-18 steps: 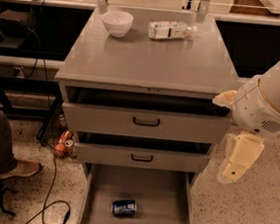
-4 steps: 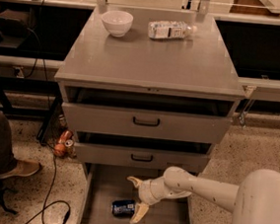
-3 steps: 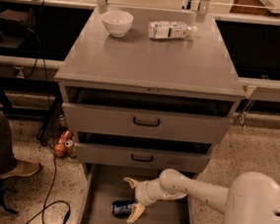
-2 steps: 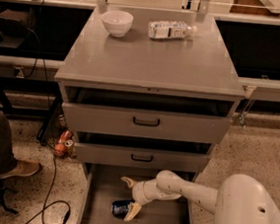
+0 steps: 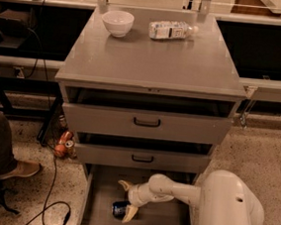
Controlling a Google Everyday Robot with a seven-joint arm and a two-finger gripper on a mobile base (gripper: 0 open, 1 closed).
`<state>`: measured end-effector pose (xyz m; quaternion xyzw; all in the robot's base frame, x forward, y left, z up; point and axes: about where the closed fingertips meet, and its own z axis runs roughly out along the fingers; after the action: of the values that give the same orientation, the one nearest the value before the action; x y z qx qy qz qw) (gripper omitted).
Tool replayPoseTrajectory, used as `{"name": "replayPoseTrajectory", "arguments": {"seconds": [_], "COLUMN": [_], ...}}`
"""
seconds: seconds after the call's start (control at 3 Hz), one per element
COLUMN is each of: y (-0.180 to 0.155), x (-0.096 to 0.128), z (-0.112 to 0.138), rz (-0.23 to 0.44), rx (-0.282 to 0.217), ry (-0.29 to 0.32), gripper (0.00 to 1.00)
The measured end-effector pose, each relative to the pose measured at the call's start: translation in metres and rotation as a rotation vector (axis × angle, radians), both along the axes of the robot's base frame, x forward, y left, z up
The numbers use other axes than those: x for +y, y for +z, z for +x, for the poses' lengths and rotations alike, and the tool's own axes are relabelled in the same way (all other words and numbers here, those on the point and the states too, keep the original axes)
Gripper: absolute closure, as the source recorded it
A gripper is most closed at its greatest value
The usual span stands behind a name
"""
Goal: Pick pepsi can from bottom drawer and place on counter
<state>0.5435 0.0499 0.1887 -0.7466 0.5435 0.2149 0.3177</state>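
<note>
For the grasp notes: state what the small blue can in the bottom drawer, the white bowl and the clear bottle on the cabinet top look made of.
Small blue can: likely thin printed aluminium, going by its drink-can shape; the cream two-finger gripper straddles it in the grey bottom drawer, fingers spread. White bowl: probably glazed ceramic, smooth gloss. Clear bottle: plastic, see-through, white label.

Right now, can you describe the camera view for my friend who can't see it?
The robot's open tool reaches into the bottom drawer, right beside the pepsi can. On the counter sit a white bowl and a water bottle lying down.
</note>
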Motion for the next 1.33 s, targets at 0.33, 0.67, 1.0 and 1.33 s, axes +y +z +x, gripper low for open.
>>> {"name": "replayPoseTrajectory", "arguments": {"seconds": [0.33,0.67,1.0,1.33], "y": [-0.015,-0.032,-0.044,-0.055], "x": [0.001,0.0,0.0,0.003], "z": [0.0,-0.001,-0.003,-0.007], "rz": [-0.028,-0.077,-0.119,-0.149], "rx": [-0.007,-0.002,-0.004,0.006], "ry": [0.004,0.021,0.035,0.054], "gripper": [0.0,0.0,0.0,0.23]}}
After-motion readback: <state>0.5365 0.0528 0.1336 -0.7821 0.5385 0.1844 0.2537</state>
